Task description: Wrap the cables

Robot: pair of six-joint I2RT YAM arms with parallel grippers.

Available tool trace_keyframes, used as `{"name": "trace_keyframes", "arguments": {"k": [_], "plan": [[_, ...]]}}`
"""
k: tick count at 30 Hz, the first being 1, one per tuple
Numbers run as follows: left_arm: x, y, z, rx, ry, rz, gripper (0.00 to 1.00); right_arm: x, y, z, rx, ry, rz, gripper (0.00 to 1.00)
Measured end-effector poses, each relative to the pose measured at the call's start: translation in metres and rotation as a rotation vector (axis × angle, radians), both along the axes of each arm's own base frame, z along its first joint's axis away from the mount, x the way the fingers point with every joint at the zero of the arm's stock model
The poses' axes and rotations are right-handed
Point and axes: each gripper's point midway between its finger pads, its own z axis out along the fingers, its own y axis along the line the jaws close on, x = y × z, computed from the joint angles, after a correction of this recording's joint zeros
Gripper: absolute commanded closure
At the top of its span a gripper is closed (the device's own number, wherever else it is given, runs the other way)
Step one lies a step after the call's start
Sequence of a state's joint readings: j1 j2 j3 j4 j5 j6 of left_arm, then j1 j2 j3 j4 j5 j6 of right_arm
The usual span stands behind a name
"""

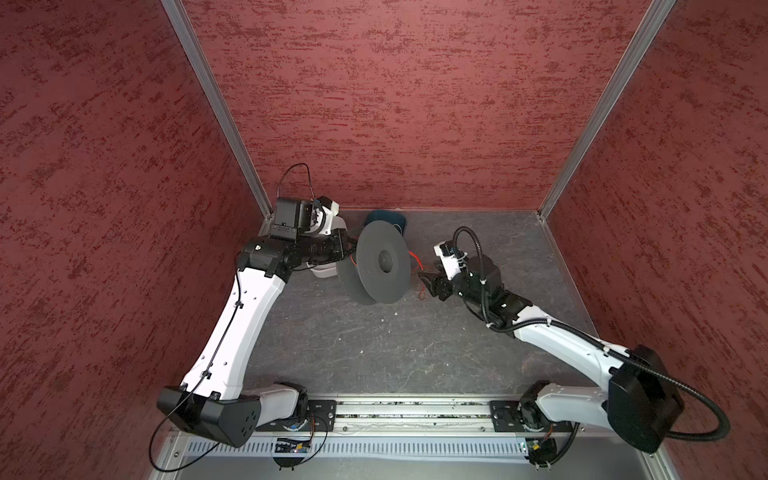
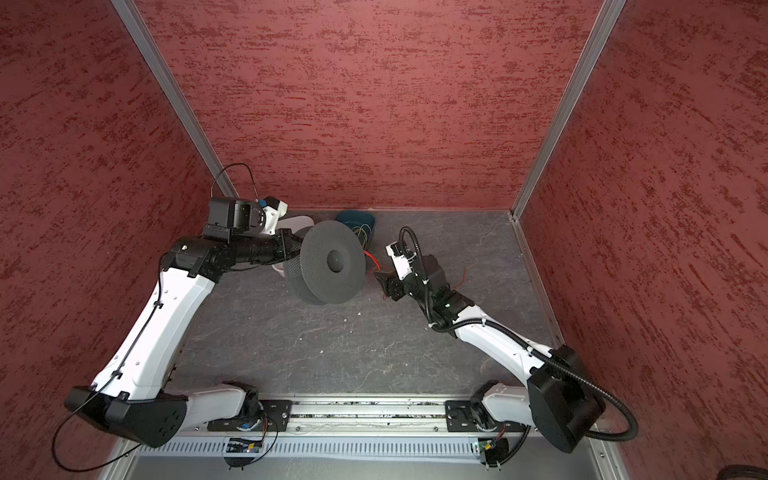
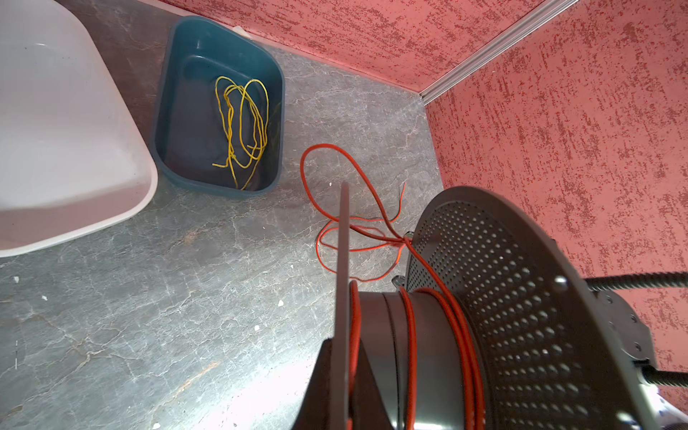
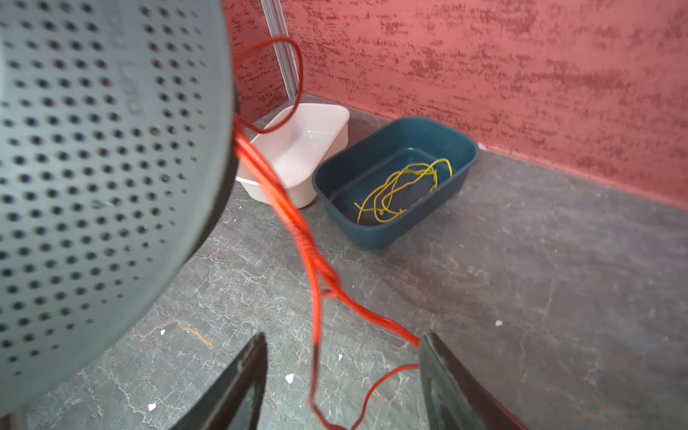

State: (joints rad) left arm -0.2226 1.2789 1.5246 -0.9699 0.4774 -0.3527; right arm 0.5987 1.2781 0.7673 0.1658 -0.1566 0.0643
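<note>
Grey marbled tabletop [image 1: 374, 353], red textured walls [image 1: 415, 104], left hand [image 3: 344, 357] clamping spool [image 1: 384, 262], right hand [image 4: 342, 346] wide, cables [image 4: 283, 204] between.

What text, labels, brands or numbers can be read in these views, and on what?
None can be read.
Raised marks on the grey spool flange, right wrist view: too blurred to read.
Small circuit board below the rail in both top views: too small to read.
</note>
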Motion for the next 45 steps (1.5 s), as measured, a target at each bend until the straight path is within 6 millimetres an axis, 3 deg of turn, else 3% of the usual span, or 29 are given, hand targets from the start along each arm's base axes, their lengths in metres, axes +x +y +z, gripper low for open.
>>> {"name": "trace_keyframes", "arguments": {"k": [9, 15, 17, 22, 26, 30, 35, 41, 45], "plan": [[0.005, 0.007, -0.002, 0.001, 0.010, 0.029, 1.00, 0.016, 0.016, -0.034, 0.047, 0.084, 0.046, 0.64], [0.009, 0.016, -0.003, -0.002, 0.015, 0.063, 1.00, 0.015, 0.029, -0.057, 0.076, 0.163, 0.092, 0.92], [0.012, 0.023, -0.003, 0.000, 0.018, 0.089, 1.00, 0.015, 0.029, -0.058, 0.082, 0.173, 0.089, 0.99], [0.022, 0.062, -0.011, 0.025, 0.041, 0.225, 1.00, 0.026, 0.013, -0.048, 0.125, 0.184, 0.032, 1.00], [0.024, 0.096, -0.019, 0.072, 0.056, 0.348, 1.00, 0.047, -0.037, -0.034, 0.191, 0.203, -0.117, 1.00], [0.018, 0.112, -0.021, 0.112, 0.056, 0.408, 1.00, 0.059, -0.097, -0.013, 0.265, 0.209, -0.291, 1.00], [0.014, 0.125, -0.022, 0.176, 0.048, 0.458, 1.00, 0.062, -0.160, 0.005, 0.319, 0.206, -0.490, 1.00], [0.005, 0.155, -0.030, 0.323, 0.053, 0.559, 1.00, 0.067, -0.265, 0.004, 0.347, 0.235, -0.802, 1.00], [-0.004, 0.172, -0.031, 0.413, 0.058, 0.612, 1.00, 0.062, -0.320, 0.012, 0.338, 0.227, -0.962, 1.00]]}}
